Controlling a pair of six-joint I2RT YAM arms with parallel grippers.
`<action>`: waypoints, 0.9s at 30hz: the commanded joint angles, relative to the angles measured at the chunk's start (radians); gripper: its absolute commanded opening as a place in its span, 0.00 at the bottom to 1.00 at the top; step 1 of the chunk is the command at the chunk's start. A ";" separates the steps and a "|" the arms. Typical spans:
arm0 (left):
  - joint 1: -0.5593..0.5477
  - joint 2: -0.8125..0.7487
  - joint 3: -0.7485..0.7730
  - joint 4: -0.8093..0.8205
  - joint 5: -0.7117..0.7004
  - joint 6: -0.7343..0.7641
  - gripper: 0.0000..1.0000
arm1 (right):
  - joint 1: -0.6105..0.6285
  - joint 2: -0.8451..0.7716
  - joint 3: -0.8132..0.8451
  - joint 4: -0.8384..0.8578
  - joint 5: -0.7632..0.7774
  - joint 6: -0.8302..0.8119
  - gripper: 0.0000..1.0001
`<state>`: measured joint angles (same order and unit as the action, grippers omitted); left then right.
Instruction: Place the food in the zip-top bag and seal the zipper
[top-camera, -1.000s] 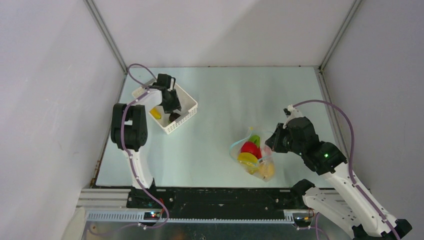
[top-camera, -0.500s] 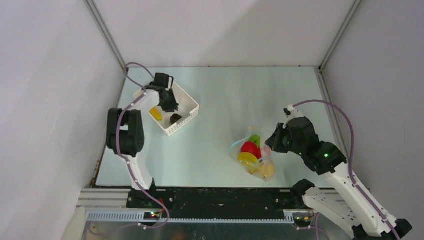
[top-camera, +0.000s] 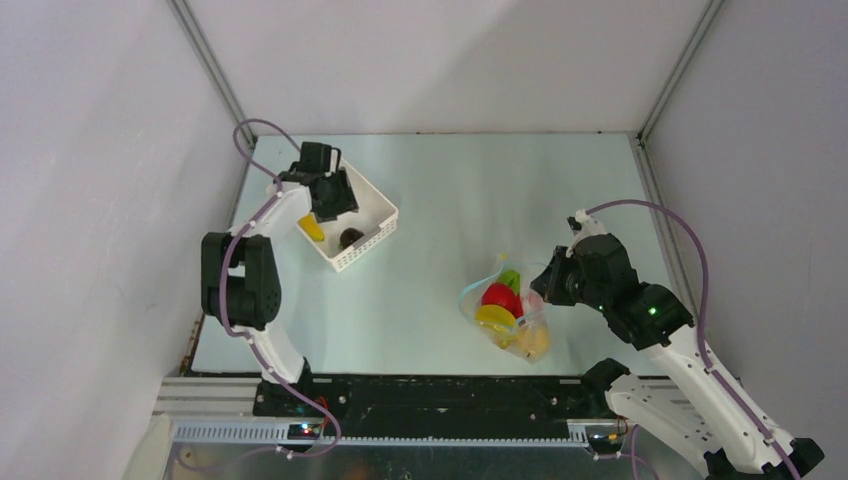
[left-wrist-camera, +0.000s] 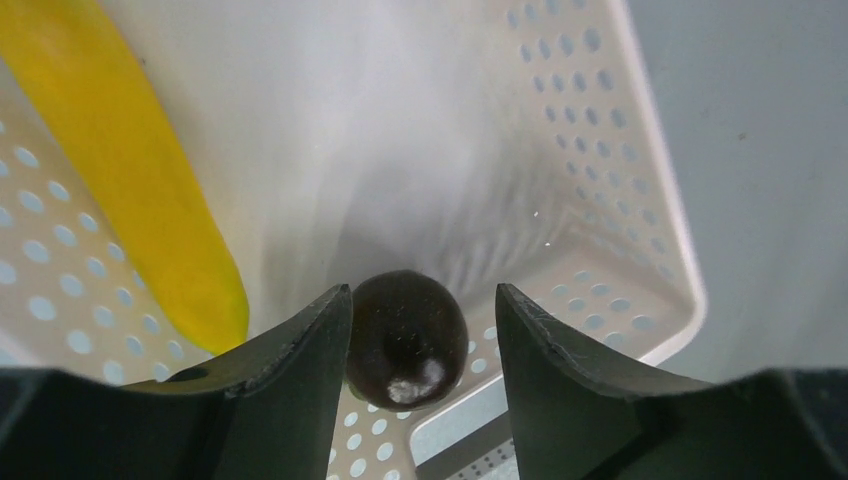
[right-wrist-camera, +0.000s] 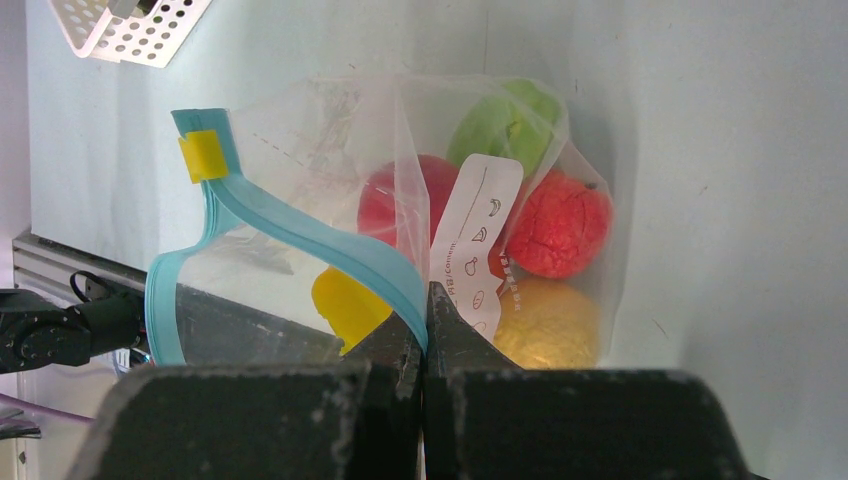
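Left gripper (left-wrist-camera: 422, 290) is raised over the white basket (top-camera: 372, 240), which sits at ten o'clock on the table (top-camera: 470, 190). Its jaws stand apart, with the dark purple fruit (left-wrist-camera: 405, 335) lying below them. There's daylight between the fruit and the right-hand finger. On the other side the pad isn't touching either. A long yellow piece (left-wrist-camera: 140, 170) lies in the basket too, at nine o'clock from the dark fruit in the overhead view.

Across the table at four o'clock lies the zip-top bag (right-wrist-camera: 300, 130), and the right gripper (right-wrist-camera: 422, 305) has it. The jaws are pinched flat together on the zipper (right-wrist-camera: 300, 235), the blue strip running up and away to a small yellow tab (right-wrist-camera: 203, 155) at eleven o'clock. The mouth gapes open.

Inside the bag there's a green piece (right-wrist-camera: 505, 125) at twelve o'clock. A smooth red one (right-wrist-camera: 385, 200) lies beside a white label (right-wrist-camera: 480, 230), and a rough red-orange one (right-wrist-camera: 560, 225) sits at three. There's a pale yellow one (right-wrist-camera: 550, 335) at five, and a bright yellow piece (right-wrist-camera: 345, 300) lies just by the fingertips.
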<state>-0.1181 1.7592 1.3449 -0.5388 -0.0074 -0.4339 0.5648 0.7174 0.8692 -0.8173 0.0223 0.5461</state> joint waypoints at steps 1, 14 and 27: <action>0.001 -0.006 -0.048 0.008 0.000 -0.019 0.62 | -0.004 0.002 0.003 0.014 0.023 -0.002 0.00; -0.039 0.086 -0.071 -0.002 0.035 -0.025 0.73 | -0.005 0.013 0.002 0.013 0.028 -0.002 0.00; -0.074 0.135 -0.101 0.023 0.046 -0.062 0.72 | -0.004 0.008 -0.013 0.029 0.028 -0.005 0.00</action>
<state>-0.1787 1.8839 1.2552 -0.5381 0.0135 -0.4717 0.5648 0.7292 0.8631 -0.8139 0.0299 0.5461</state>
